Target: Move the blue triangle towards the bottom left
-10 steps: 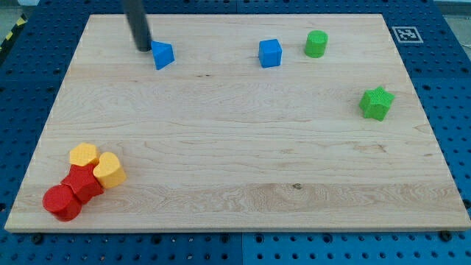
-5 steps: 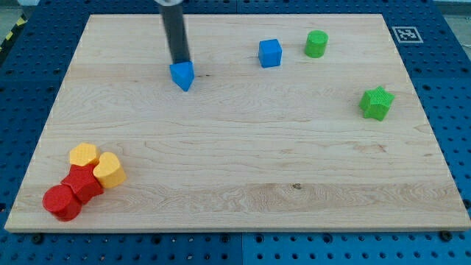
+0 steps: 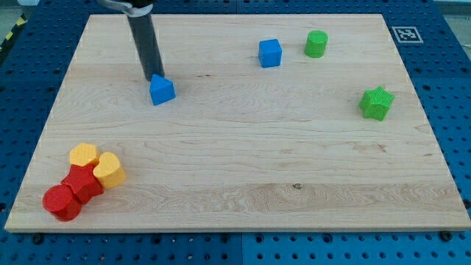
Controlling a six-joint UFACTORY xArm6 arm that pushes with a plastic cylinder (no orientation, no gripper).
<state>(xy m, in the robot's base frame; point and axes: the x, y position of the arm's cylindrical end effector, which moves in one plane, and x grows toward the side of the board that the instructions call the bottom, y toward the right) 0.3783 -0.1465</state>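
The blue triangle (image 3: pixel 162 90) lies on the wooden board (image 3: pixel 235 154) in its upper left part. My tip (image 3: pixel 154 77) touches the triangle's upper left edge, with the dark rod rising from it toward the view's top left.
A blue cube (image 3: pixel 270 53) and a green cylinder (image 3: pixel 316 44) sit near the top, right of centre. A green star (image 3: pixel 377 102) is at the right. Two yellow blocks (image 3: pixel 97 163) and two red blocks (image 3: pixel 72 193) cluster at the bottom left corner.
The blue triangle first slid right and down, then moved down and left. My tip swung from its left side, over its top, and now sits at its upper left.
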